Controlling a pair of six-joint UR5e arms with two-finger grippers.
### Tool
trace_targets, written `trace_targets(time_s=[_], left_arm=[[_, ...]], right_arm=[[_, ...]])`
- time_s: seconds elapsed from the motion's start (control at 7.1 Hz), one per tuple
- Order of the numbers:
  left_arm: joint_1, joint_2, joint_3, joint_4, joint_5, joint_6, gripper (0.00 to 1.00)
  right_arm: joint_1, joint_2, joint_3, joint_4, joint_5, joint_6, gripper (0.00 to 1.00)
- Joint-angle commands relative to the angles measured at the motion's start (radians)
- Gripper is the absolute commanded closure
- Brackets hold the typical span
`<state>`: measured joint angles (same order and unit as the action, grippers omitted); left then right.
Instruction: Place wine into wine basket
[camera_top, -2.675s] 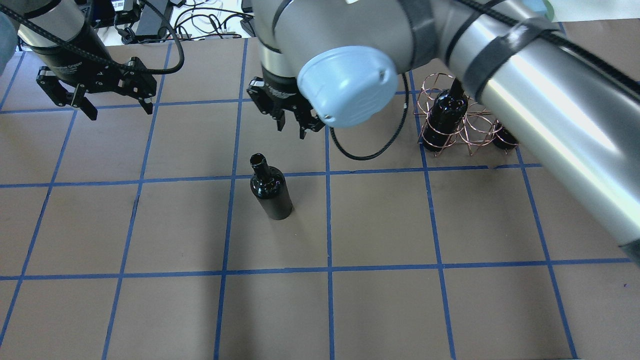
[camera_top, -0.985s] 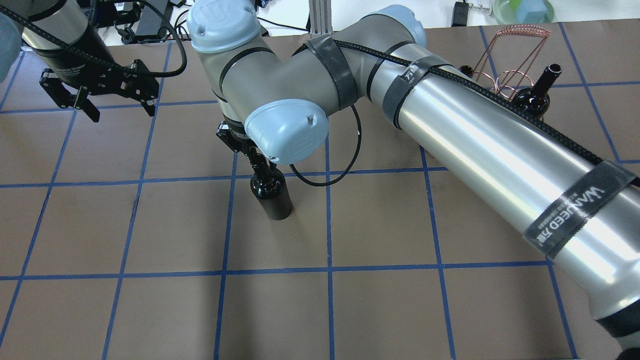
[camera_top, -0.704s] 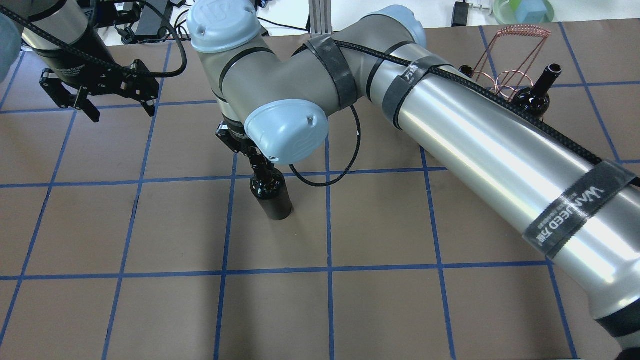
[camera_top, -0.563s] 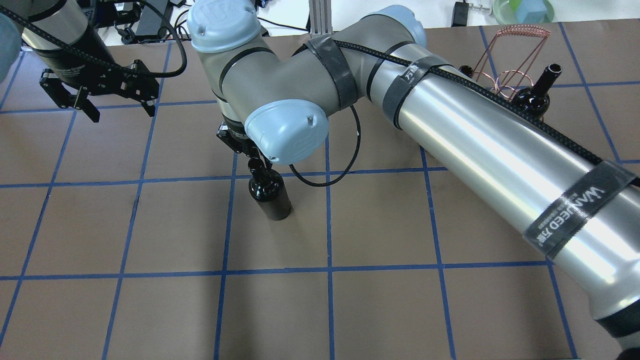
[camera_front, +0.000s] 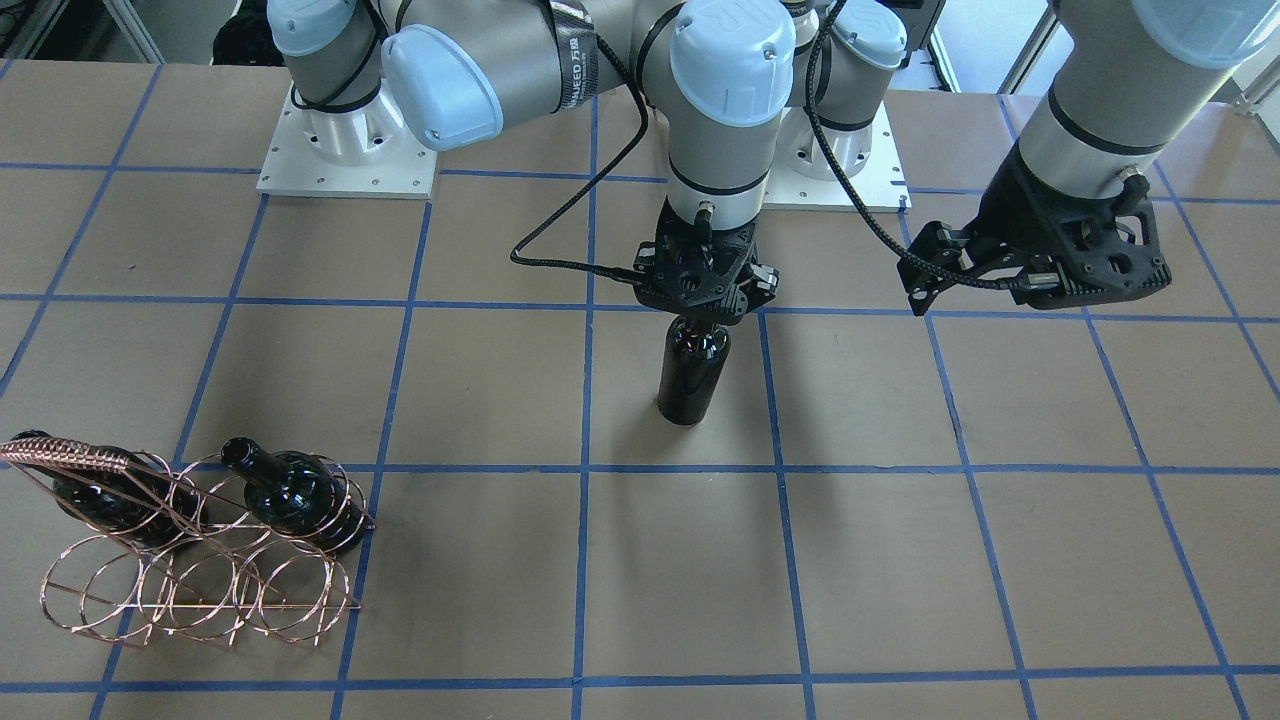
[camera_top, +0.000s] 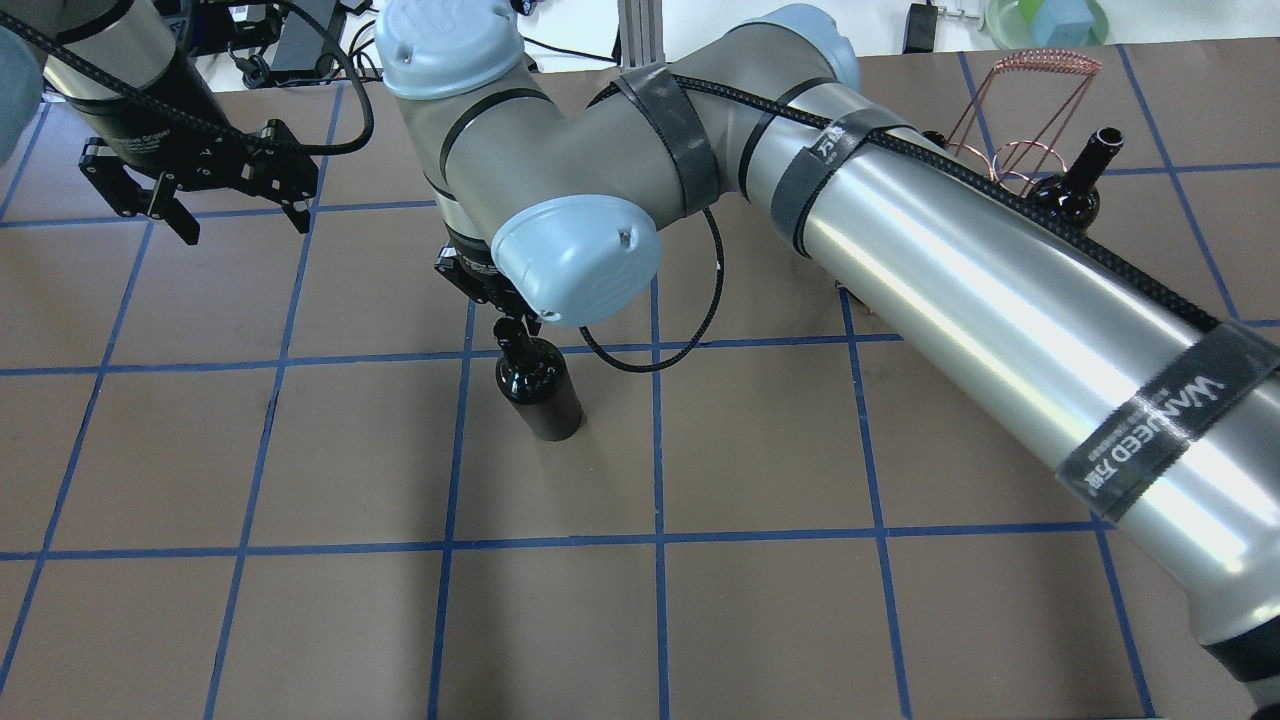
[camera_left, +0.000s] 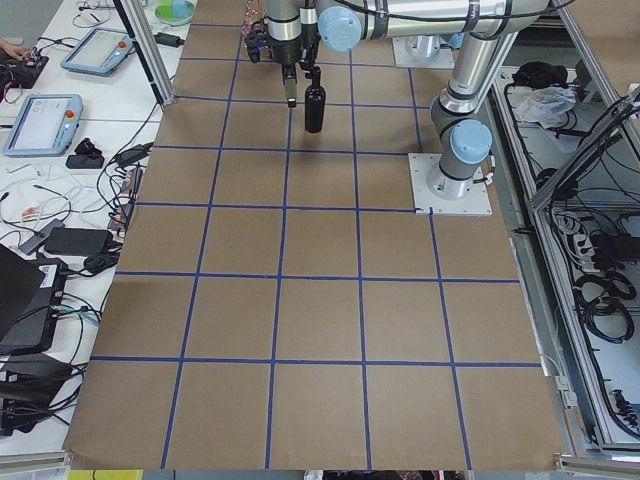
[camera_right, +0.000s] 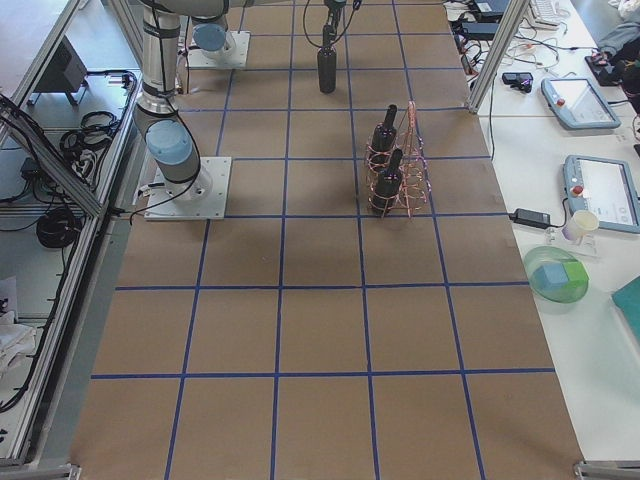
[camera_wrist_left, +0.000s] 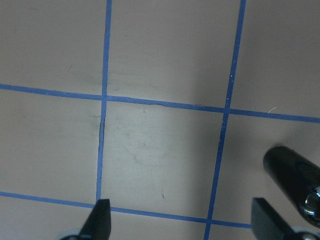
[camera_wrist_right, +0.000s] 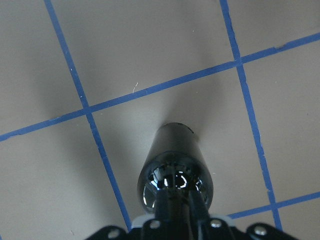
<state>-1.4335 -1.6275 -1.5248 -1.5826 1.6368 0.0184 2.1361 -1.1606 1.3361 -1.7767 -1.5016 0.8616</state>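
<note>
The wine bottle (camera_front: 690, 375), dark and glossy, stands upright near the table's middle; it also shows in the overhead view (camera_top: 545, 400) and the right wrist view (camera_wrist_right: 175, 160). My right gripper (camera_front: 703, 318) is shut on its neck from above (camera_top: 512, 325). Its base is still touching the table. My left gripper (camera_top: 243, 225) is open and empty, hanging above the table well to the side (camera_front: 975, 295). The copper wire wine basket (camera_front: 200, 580) stands far off on my right and holds two other dark bottles (camera_front: 290, 495).
The table is brown with a blue tape grid. My right arm's long forearm (camera_top: 1000, 300) stretches across the table and hides most of the basket in the overhead view. Cables and devices lie beyond the table's far edge (camera_top: 300, 40).
My right gripper came down over the bottle's neck and closed on it. In the last half second the bottle's top has shifted slightly to the left. My left gripper has not moved.
</note>
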Motion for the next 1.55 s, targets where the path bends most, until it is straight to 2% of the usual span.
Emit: trace_targets(time_s=[0.0,0.14,0.28,0.56,0.7,0.84,1.13,1.27,1.41], left_arm=[[-0.001,0.000,0.000,0.001,0.000,0.000,0.00],[-0.001,0.000,0.000,0.001,0.000,0.000,0.00],[-0.001,0.000,0.000,0.001,0.000,0.000,0.00],[0.001,0.000,0.000,0.001,0.000,0.000,0.00],[-0.001,0.000,0.000,0.001,0.000,0.000,0.00],[-0.001,0.000,0.000,0.001,0.000,0.000,0.00],[-0.001,0.000,0.000,0.001,0.000,0.000,0.00],[-0.001,0.000,0.000,0.001,0.000,0.000,0.00],[0.001,0.000,0.000,0.001,0.000,0.000,0.00]], right_arm=[[0.002,0.009,0.003,-0.001,0.000,-0.009,0.38],[0.004,0.010,0.003,0.000,-0.002,-0.007,0.21],[0.005,0.009,0.009,0.003,-0.002,-0.009,0.16],[0.007,0.009,0.014,0.005,0.000,-0.009,0.17],[0.007,0.009,0.014,0.005,0.001,-0.009,0.29],[0.007,0.009,0.014,0.003,0.006,-0.009,0.47],[0.007,0.007,0.012,0.002,0.026,-0.006,0.70],[0.007,0.007,0.014,0.002,0.026,-0.006,0.77],[0.007,0.007,0.012,0.002,0.026,-0.001,0.78]])
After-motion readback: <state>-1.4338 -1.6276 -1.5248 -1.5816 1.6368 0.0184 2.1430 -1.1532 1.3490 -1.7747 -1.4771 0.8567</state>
